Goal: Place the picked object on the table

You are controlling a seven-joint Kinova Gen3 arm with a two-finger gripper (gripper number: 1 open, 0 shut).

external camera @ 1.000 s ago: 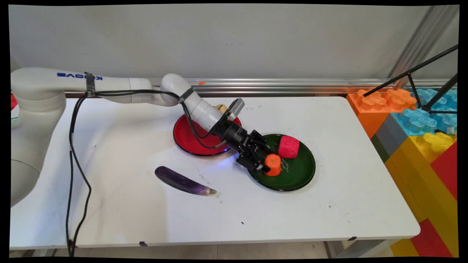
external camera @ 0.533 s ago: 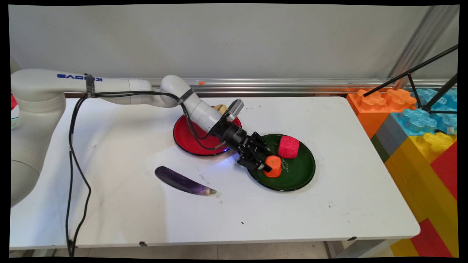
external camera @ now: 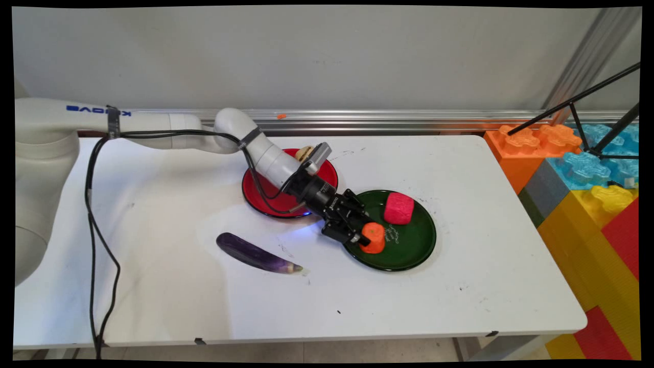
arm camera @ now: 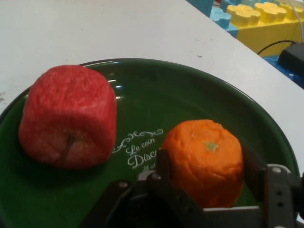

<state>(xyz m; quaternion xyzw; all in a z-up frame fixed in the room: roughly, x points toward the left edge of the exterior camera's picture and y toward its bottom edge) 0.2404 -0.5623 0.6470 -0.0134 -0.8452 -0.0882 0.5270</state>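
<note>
The gripper reaches low over the near-left rim of the green plate, its two fingers closed to the width of the orange, one finger pressed against one flank and the other against the opposite flank — so it has the orange held between them. In the hand view the orange sits with its stem dimple upward and its base on or just above the plate's dark glaze; whether it is resting or barely lifted cannot be told. The slanted approach from the upper left lets the fingers come at the fruit sideways instead of from above. Just beside it, apart from it, a red apple stands on the far half of the same plate, clear of the fingers. White lettering on the plate shows between the two fruits. Behind the wrist lies a red plate with a small tan thing at its far edge — too hidden to name. An aubergine lies on the bare white table to the near left, well apart. Big toy blocks stand off the table's right end.
</note>
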